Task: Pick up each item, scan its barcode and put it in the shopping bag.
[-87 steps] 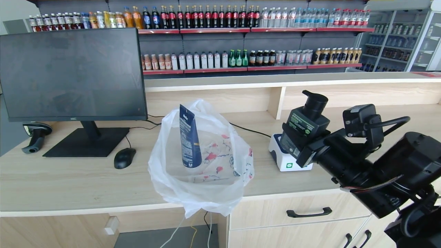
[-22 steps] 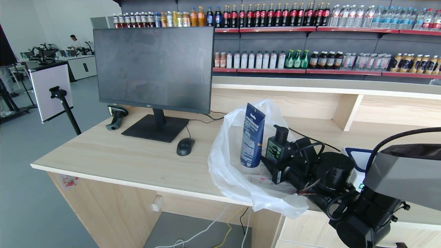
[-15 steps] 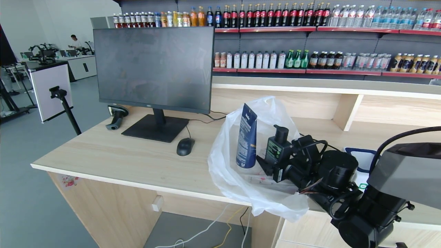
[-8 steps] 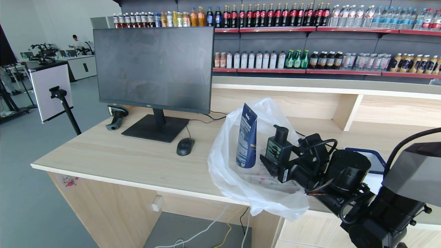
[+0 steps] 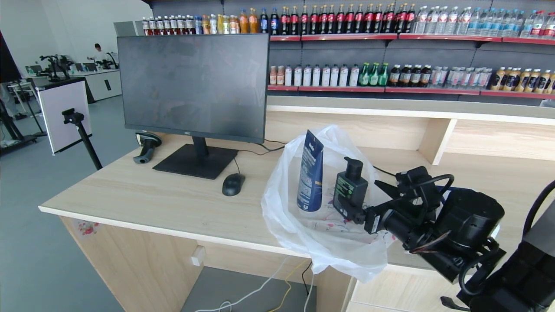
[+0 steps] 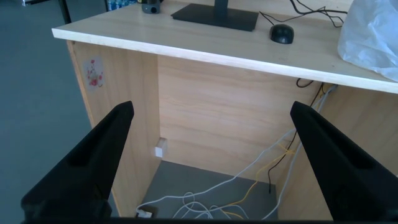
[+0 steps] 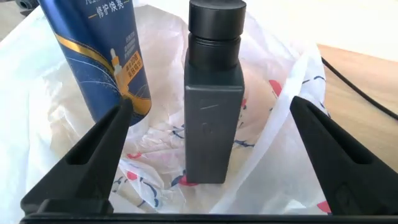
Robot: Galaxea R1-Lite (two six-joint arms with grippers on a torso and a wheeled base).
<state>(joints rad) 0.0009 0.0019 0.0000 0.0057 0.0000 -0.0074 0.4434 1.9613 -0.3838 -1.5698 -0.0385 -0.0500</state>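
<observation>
Item 1. A white translucent plastic shopping bag point(image 5: 282, 216) with a red pattern sits on the light wood counter point(image 5: 173, 203), at its front edge.

Item 2. A tall dark blue plastic tube point(image 5: 311, 173) stands upright inside the bag. Just beside it, also inside the bag and upright, stands a dark square-sided plastic bottle point(image 5: 349, 190) with a round black cap.

Item 3. The right gripper point(image 7: 210, 111) is released. Its fingers are spread wide on either side of the bottle, and the right wrist view shows a gap on each side. It holds nothing.

Item 4. The left gripper point(image 6: 211, 112) is also released and holds nothing. It is held above counter height, facing the counter's wooden front panel.

Item 5. On the counter, to the left of the bag, are a black computer mouse point(image 5: 233, 184), a black flat monitor point(image 5: 194, 86) on a square stand, and a dark handheld barcode scanner point(image 5: 147, 146) beside that stand. Shelves of bottled drinks point(image 5: 390, 76) line the back wall.
</observation>
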